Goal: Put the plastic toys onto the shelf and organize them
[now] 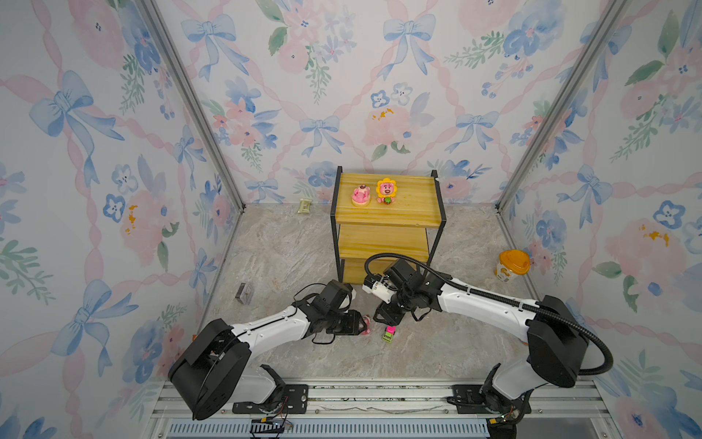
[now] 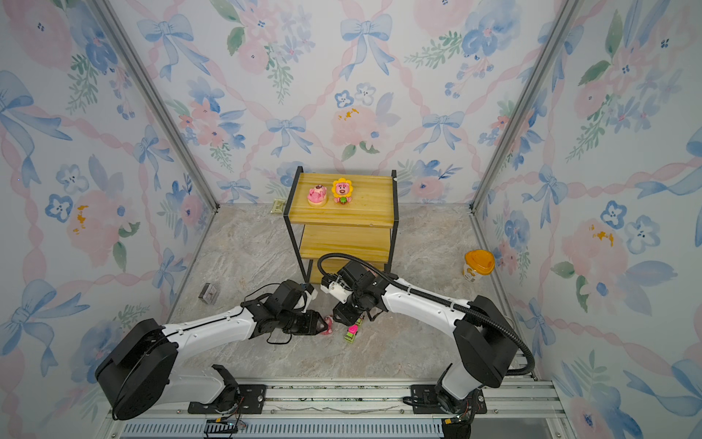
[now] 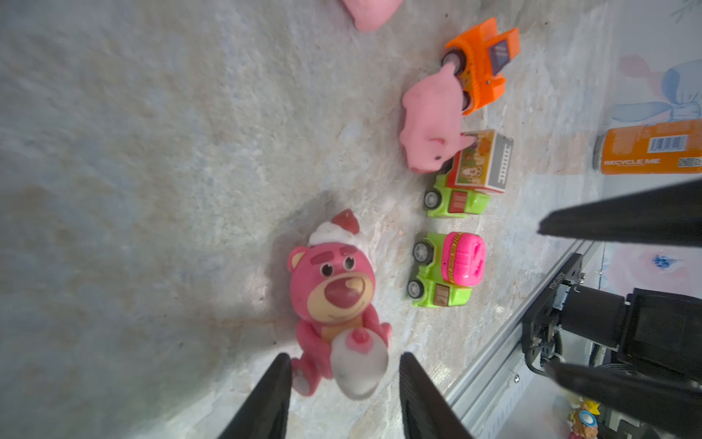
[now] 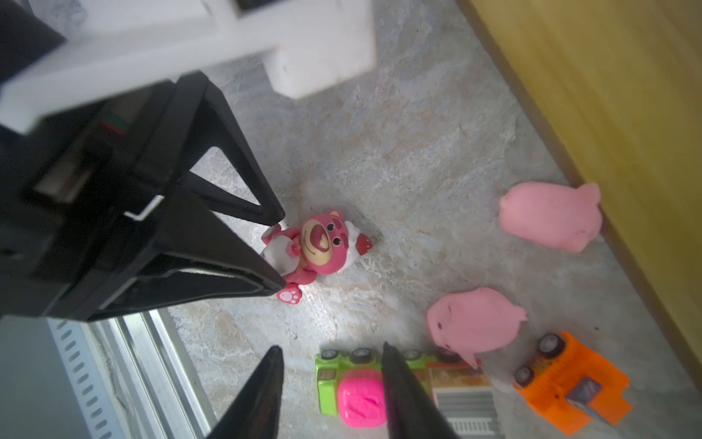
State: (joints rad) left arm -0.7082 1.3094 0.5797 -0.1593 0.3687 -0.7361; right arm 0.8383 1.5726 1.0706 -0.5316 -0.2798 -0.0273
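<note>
A pink bear (image 3: 334, 289) lies on its back on the stone floor, and my left gripper (image 3: 346, 359) stands open with a finger on each side of its lower body. My right gripper (image 4: 330, 347) hangs open over the pink-green car (image 4: 357, 395), one finger crossing the car's edge. Beside it lie the red-green car (image 4: 459, 384), the orange car (image 4: 569, 376) and two pink pigs (image 4: 475, 327) (image 4: 551, 216). The shelf (image 1: 387, 216) stands behind, with a pink bear (image 1: 361, 195) and the sunflower bear (image 1: 386, 192) on its top board.
A yellow-lidded cup (image 1: 513, 266) stands at the right wall. A small packet (image 1: 305, 206) lies left of the shelf and a grey box (image 1: 244, 293) near the left wall. The metal rail (image 1: 380, 395) runs along the front edge. Both wrists sit close together.
</note>
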